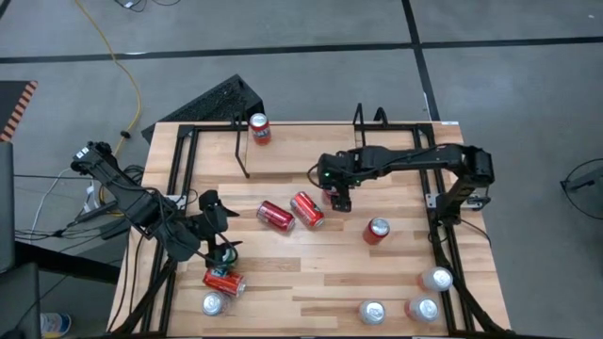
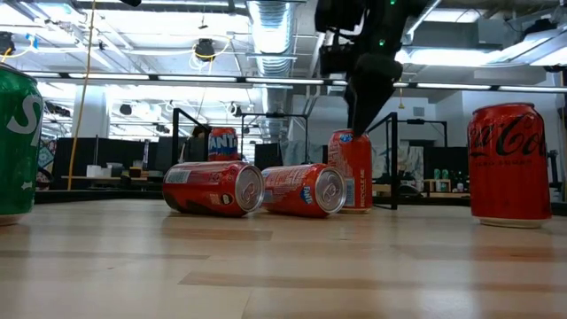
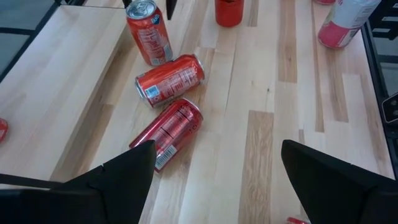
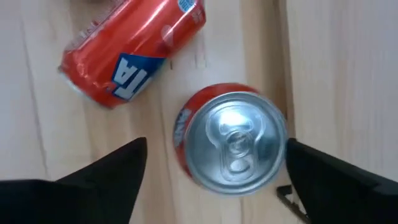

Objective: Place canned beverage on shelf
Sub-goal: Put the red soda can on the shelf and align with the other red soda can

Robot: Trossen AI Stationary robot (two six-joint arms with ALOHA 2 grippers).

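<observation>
Right wrist view looks straight down on an upright can [image 4: 231, 138], its axis vertical, between the wide-open fingers of the right gripper [image 4: 214, 171]. The shelf [image 1: 240, 141] lies close by, at the table's far middle. The left gripper [image 3: 214, 165], also spread wide, waits at near-left.

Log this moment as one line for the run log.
right gripper: open above upright can | left gripper: open, idle, table's left | shelf: one can
</observation>
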